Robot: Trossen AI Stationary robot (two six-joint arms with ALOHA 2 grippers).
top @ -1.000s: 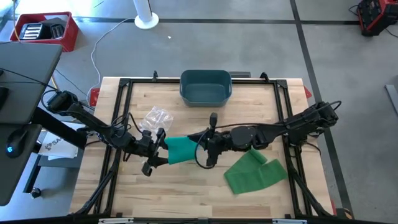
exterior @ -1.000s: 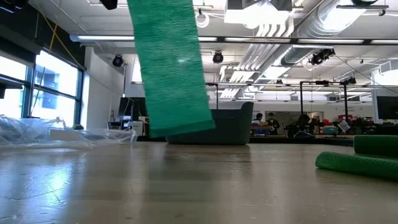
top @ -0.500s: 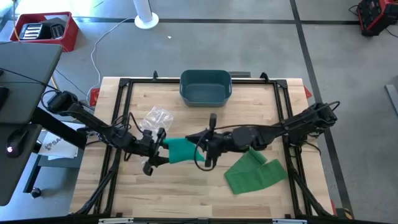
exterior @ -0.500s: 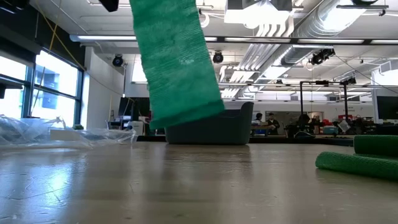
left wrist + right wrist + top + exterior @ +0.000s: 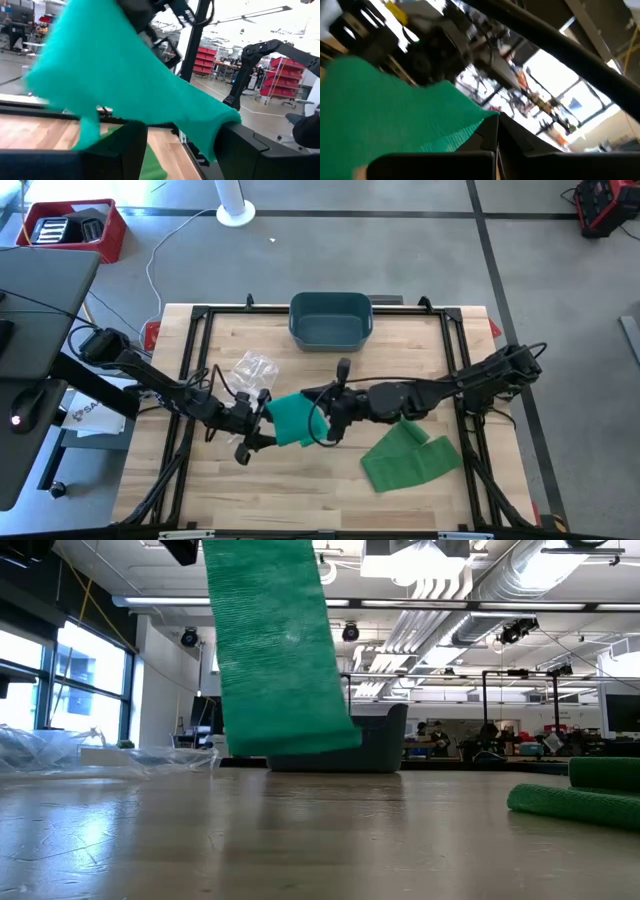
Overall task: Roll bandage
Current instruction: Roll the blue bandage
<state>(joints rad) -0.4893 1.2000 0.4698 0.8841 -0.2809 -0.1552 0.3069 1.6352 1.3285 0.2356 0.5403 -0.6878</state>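
A green bandage (image 5: pixel 290 420) hangs as a flat strip (image 5: pixel 275 650) above the middle of the table, between my two grippers. My right gripper (image 5: pixel 322 420) reaches in level from the table's right and is shut on it. My left gripper (image 5: pixel 258 428) comes from the left and stands open at the strip's other side. In the left wrist view the cloth (image 5: pixel 125 80) spreads across the gap between its two fingers (image 5: pixel 132 147); I cannot tell whether it touches them. A second green bandage (image 5: pixel 410 458) lies crumpled flat on the table at the near right. My right gripper pinches the bandage's upper part (image 5: pixel 465 130) between its two shut fingers, coming level from the table's right. The strip hangs slack below the fingers, and its lower end (image 5: pixel 290 740) is clear of the table.
A dark blue bin (image 5: pixel 331 320) stands at the far middle edge. Crumpled clear plastic wrap (image 5: pixel 252 368) lies at the far left. The second bandage shows at the right in the low view (image 5: pixel 575 802). Bare wood lies along the near edge (image 5: pixel 280 490).
The hanging bandage has swung a little and turned its flat side; its lower end now hangs more level and slightly farther right in the low view. It stays clear of the table, and both grippers have stayed about where they were.
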